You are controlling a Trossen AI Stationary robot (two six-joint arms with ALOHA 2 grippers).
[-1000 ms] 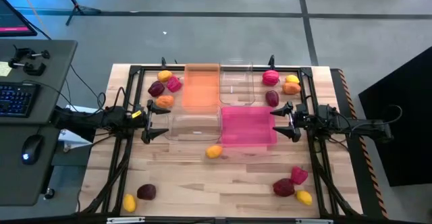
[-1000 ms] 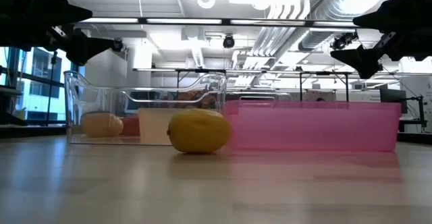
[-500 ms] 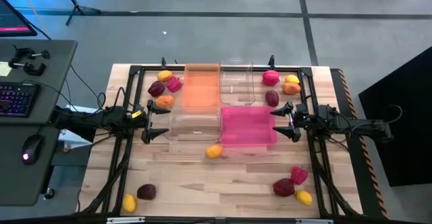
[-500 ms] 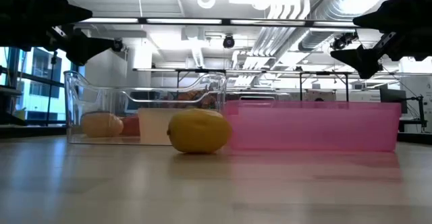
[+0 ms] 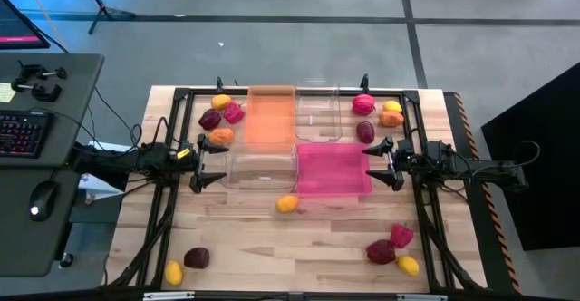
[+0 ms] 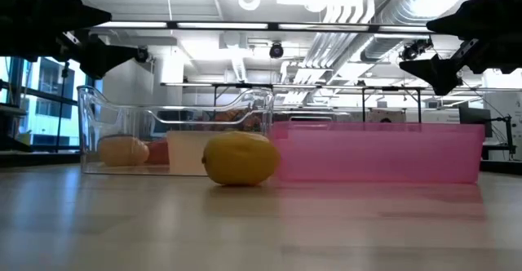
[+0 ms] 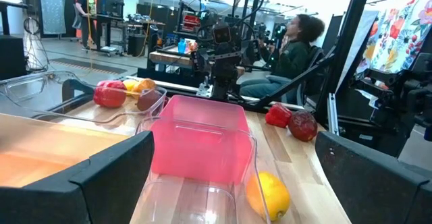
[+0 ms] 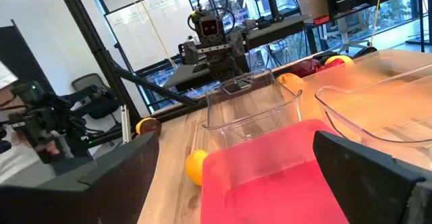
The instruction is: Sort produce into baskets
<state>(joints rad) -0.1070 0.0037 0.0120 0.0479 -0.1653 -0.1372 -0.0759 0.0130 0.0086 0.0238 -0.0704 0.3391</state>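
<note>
1. Four baskets sit grouped at the middle of your table: the orange basket and a clear basket on the far row, a second clear basket and the pink basket on the near row, side by side and touching or nearly so.
2. Your left gripper hangs just beside the near clear basket's outer end, fingers spread apart and empty; the left wrist view shows both dark fingers wide of the basket.
3. Your right gripper hangs just beside the pink basket's outer end, fingers likewise spread and grasping nothing.
4. One yellow-orange fruit lies on the table just in front of the seam between the near clear basket and the pink basket; the low view shows it resting on the wood.
5. Loose produce lies in four clusters: a far-left group beside the orange basket, a far-right group beside the far clear basket, a maroon piece and a yellow piece at the near-left corner, and three pieces at the near right.
6. All four baskets look empty from above.
7. One seated person shows beyond the table in the left wrist view.
</note>
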